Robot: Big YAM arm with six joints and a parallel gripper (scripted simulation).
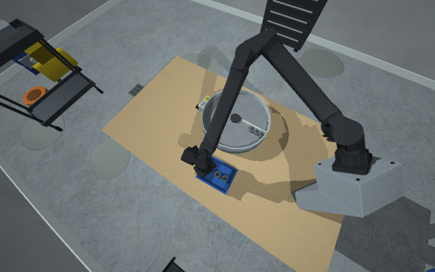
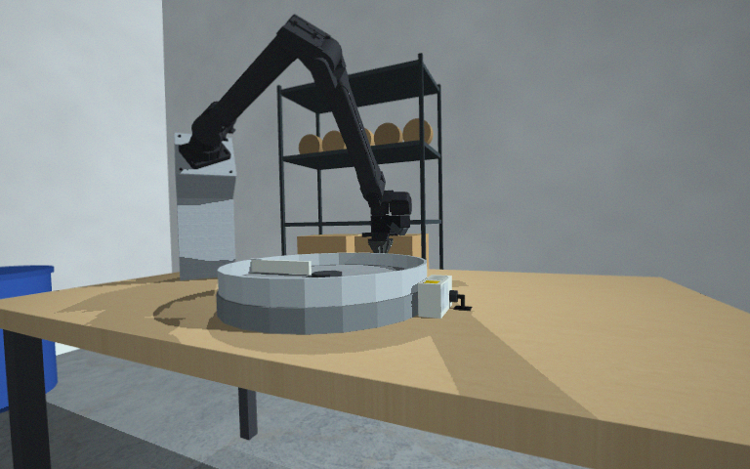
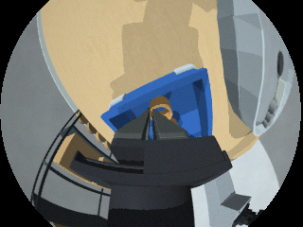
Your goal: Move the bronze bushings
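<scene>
While a bronze bushing sits pinched between our nearly shut fingers, the gripper hangs over the left end of the blue crate, as the wrist view shows. Two bronze bushings already lie side by side in the crate's right half, so we judge this to be the third and last delivery. On the turntable, just beyond the crate, three grey bushings rest in a row against the right rim beside the white sweep bar; those stay put. Next we should lower a little, part the fingers to drop the bushing inside the walls, then lift straight up clear of the worktop.
</scene>
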